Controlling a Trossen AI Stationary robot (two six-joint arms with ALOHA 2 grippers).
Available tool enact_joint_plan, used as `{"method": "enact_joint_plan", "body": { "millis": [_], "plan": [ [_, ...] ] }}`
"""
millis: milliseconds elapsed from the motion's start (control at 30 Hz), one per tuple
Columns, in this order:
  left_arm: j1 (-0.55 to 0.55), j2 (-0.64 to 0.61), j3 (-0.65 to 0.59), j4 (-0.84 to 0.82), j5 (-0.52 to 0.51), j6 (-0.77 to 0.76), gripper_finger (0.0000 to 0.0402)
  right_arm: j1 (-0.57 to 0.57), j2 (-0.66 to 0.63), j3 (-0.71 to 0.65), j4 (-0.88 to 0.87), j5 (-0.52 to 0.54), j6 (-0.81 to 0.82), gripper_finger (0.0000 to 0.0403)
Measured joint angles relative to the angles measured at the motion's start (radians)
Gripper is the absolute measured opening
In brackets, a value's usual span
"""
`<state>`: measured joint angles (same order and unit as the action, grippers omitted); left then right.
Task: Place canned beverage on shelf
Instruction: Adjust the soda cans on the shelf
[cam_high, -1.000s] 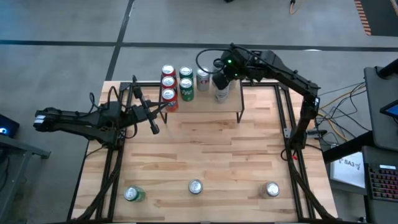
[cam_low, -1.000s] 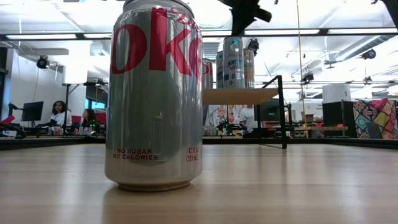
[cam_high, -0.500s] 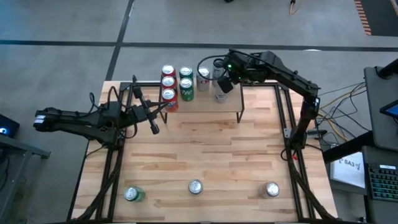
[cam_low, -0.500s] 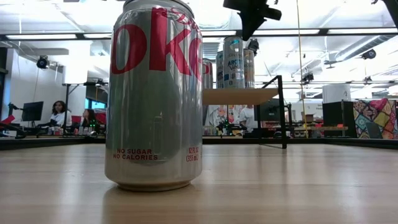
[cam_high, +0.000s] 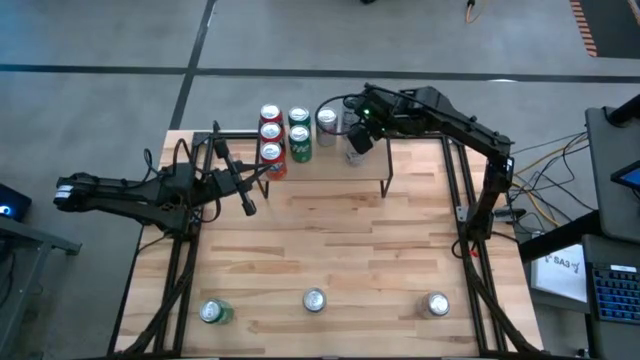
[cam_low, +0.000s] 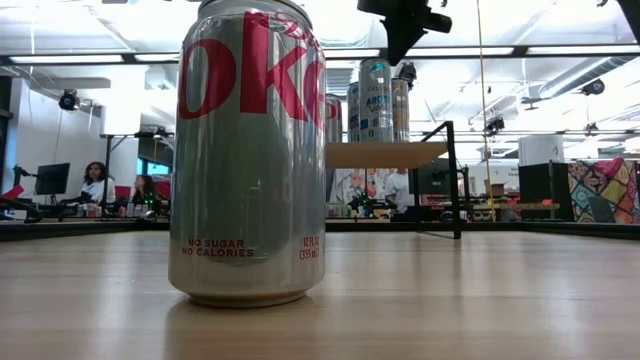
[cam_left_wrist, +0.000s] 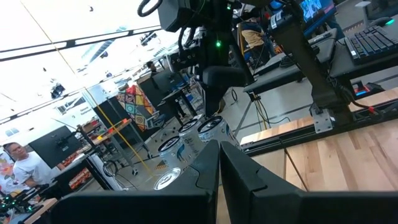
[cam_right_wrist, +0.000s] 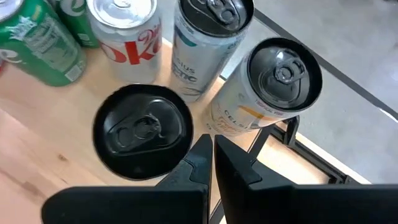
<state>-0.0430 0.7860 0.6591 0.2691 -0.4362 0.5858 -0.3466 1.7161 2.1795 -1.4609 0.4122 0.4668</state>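
Note:
The shelf (cam_high: 330, 170) stands at the table's far edge, its board (cam_low: 385, 153) raised on thin black legs. Several cans stand upright on it: red (cam_high: 270, 131), green (cam_high: 299, 138), a silver cola can (cam_right_wrist: 124, 28) and three black-topped cans (cam_right_wrist: 142, 130) (cam_right_wrist: 211, 15). My right gripper (cam_right_wrist: 211, 152) is shut with nothing in it. It hangs just above the cans at the shelf's right end (cam_high: 360, 138). My left gripper (cam_high: 248, 205) is also shut and waits above the table's left side.
Three cans stand near the table's front edge: a green one (cam_high: 212, 312), a silver one (cam_high: 314, 300) and another silver one (cam_high: 437, 304). The middle one fills the low view (cam_low: 250, 150). Bare wood lies between them and the shelf. People sit at desks beyond the table (cam_low: 95, 185).
My right gripper has tipped a little over the cans at the shelf's right end and stayed shut. The cans have kept their places.

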Motion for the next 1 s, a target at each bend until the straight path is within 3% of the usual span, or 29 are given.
{"method": "enact_joint_plan", "body": {
  "millis": [1000],
  "plan": [
    [0.0,0.0,0.0,0.0,0.0,0.0,0.0,0.026,0.0,-0.043,0.026,-0.045,0.011,0.0009]
  ]
}}
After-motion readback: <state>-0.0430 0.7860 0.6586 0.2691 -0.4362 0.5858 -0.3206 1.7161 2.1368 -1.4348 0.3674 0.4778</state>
